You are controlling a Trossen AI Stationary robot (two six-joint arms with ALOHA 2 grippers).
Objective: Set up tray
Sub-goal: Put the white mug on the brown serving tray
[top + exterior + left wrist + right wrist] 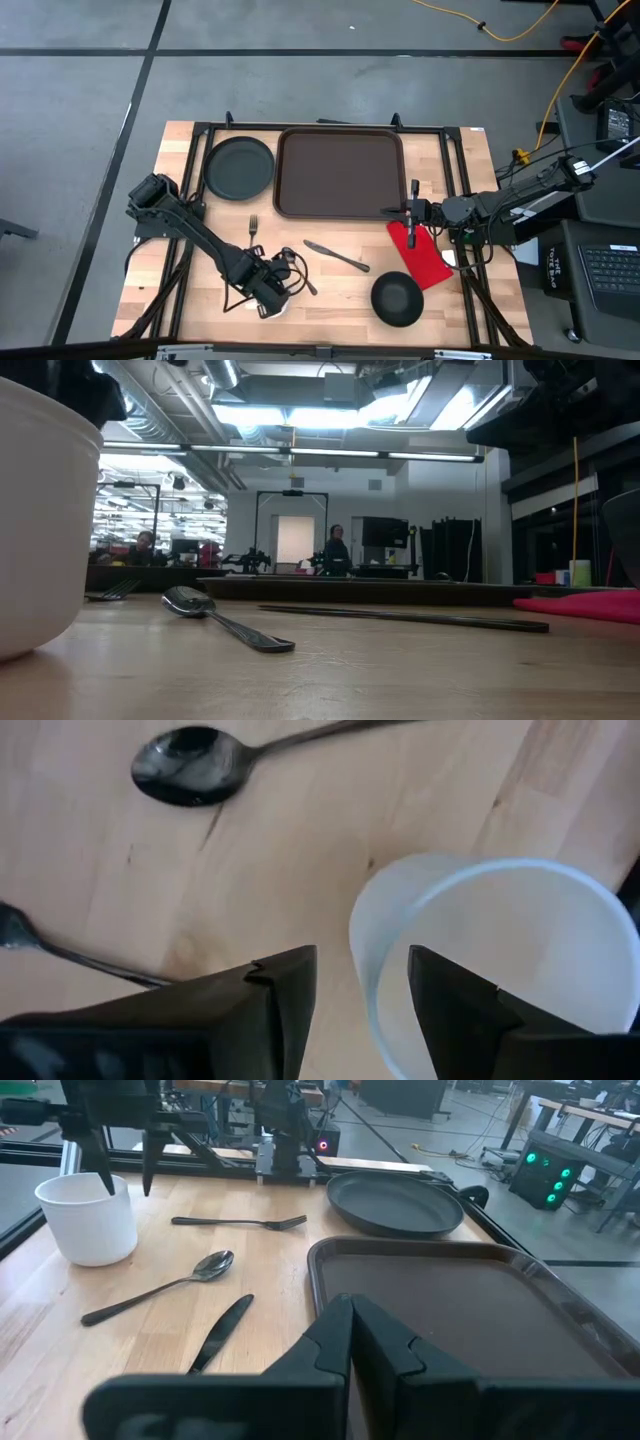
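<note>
Two dark fingers of the left gripper (360, 995) stand parted over the rim of the white cup (500, 970), one inside the wall and one outside, not yet pinched on it. The cup looks thin, smooth and light, so an off-centre squeeze could tip it or skid it across the table (330, 300); a hard one might buckle the wall. A clumsy lift could also knock the spoon (190, 765) or the fork (240, 1222) lying near.

The spoon and knife (337, 257) are slim, glossy metal, hard to pick off smooth pale wood. The right gripper (350, 1315) is closed and empty, at the tray's (340, 172) right near corner. The tray is dark brown plastic, rectangular, raised rim, bare, at the far middle. Left of it sits a round black plate (239, 167); near right, a black bowl (397, 298) and a red napkin (425, 255).
</note>
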